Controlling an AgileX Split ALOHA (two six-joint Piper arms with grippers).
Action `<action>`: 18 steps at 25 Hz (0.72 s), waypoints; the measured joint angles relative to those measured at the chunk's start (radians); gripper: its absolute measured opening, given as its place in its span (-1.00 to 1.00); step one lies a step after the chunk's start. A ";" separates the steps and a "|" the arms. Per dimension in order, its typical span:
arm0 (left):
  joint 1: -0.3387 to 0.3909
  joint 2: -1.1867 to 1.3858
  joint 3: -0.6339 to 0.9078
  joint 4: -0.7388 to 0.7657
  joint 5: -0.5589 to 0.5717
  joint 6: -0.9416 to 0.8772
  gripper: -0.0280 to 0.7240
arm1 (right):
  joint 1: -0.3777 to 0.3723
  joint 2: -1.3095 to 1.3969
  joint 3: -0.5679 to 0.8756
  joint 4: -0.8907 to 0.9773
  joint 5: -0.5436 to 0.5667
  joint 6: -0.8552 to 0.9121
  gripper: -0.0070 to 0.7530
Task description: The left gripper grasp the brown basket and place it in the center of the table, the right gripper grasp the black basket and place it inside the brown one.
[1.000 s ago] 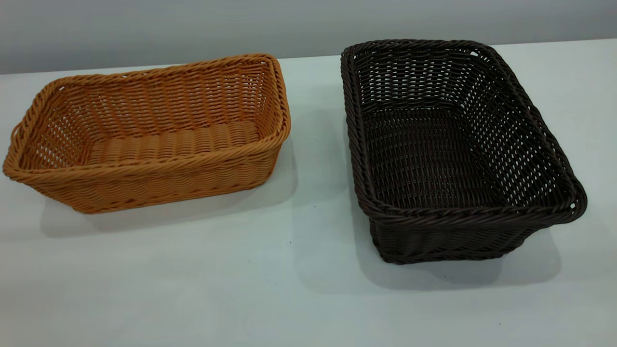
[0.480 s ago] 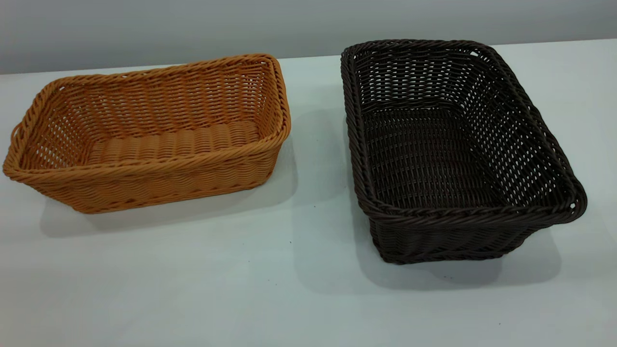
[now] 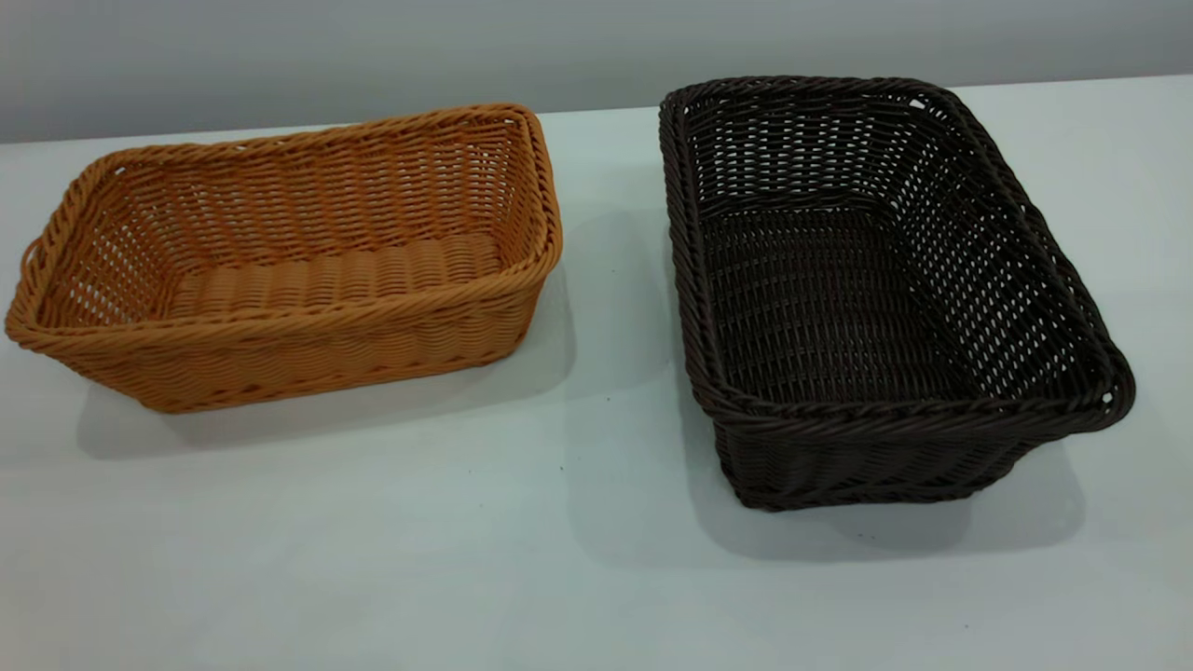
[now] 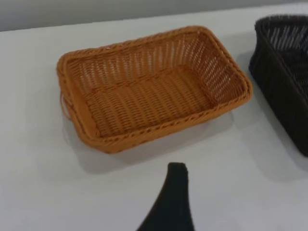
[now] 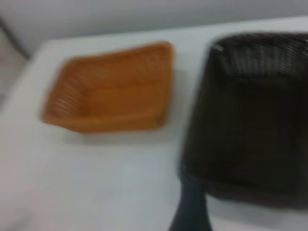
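I see the brown basket, orange-tan wicker with a braided rim, on the white table left of the near-black open-weave black basket, apart and both empty. Only one dark finger of the left gripper shows, so I cannot tell its state; likewise the right gripper.

The table bears the brown basket beside the black basket

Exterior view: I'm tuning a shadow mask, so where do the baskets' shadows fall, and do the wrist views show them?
Exterior view: soft grey shadows spread on the table toward the camera from the brown basket and the black basket. Left wrist view: a pale shadow beside the brown basket. Right wrist view: a fainter one there.
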 joint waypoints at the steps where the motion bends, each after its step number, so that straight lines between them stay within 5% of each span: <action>1: 0.000 0.044 -0.009 -0.015 -0.014 0.039 0.74 | 0.000 0.025 0.000 0.048 -0.017 -0.028 0.44; 7: 0.000 0.293 -0.073 -0.074 -0.061 0.269 0.74 | 0.000 0.193 0.000 0.331 -0.034 -0.067 0.47; 18: -0.034 0.637 -0.091 -0.180 -0.196 0.448 0.74 | 0.000 0.461 0.007 0.374 -0.113 0.355 0.47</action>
